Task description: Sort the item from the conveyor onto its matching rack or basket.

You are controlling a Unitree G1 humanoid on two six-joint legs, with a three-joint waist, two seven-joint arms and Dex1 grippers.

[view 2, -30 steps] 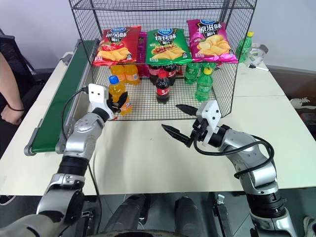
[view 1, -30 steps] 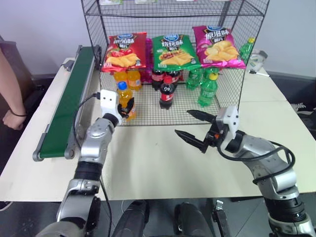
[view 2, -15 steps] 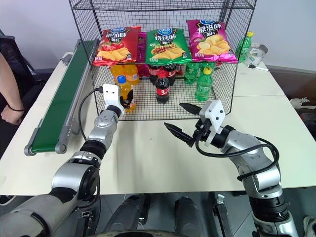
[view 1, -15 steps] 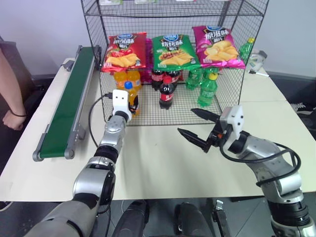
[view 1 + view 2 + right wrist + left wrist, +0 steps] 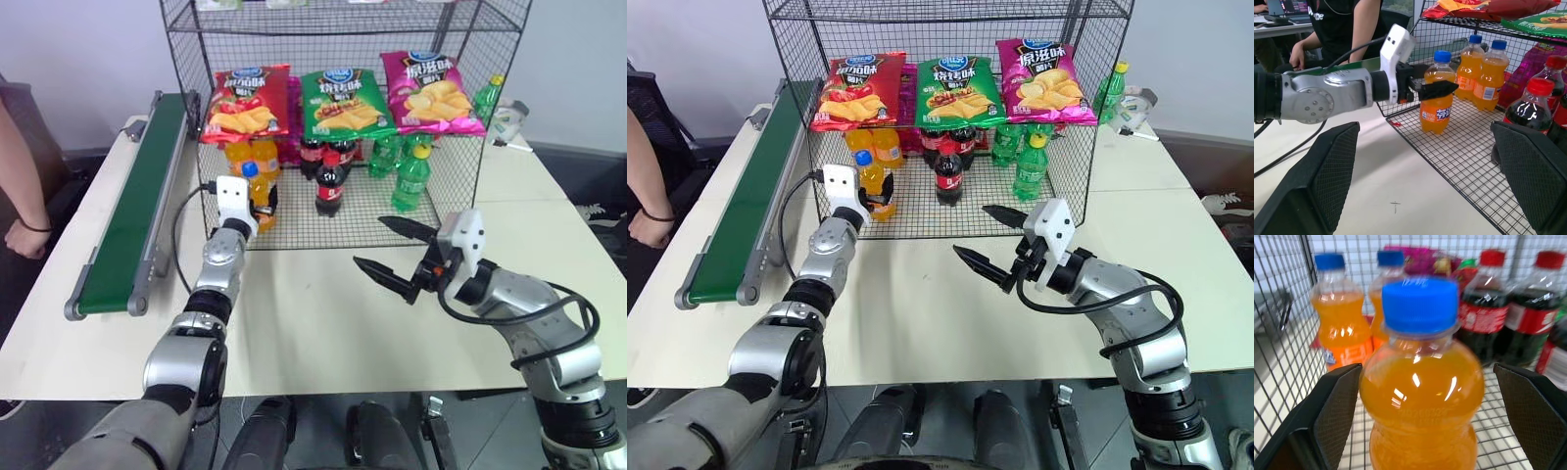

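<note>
Orange item: the small clear plastic bottle of orange soda with a blue cap (image 5: 1436,100) stands upright on the grid floor at the front left of the large black wire-mesh cage rack (image 5: 460,186), just ahead of two other orange soda bottles (image 5: 1484,73).
Left gripper (image 5: 1432,90): its black fingers are spread on either side of the bottle; in the left wrist view gaps show on both sides, so it looks released.
Right gripper (image 5: 392,257): fingers spread, empty, over the pale table (image 5: 323,323).
Conveyor: the long dark green belt with grey rails (image 5: 132,215) carries nothing.
Doing it well: draw the left gripper straight back, level, without brushing the bottle or the mesh.
Hard to tell: whether a fingertip touches the far side of the bottle.
</note>
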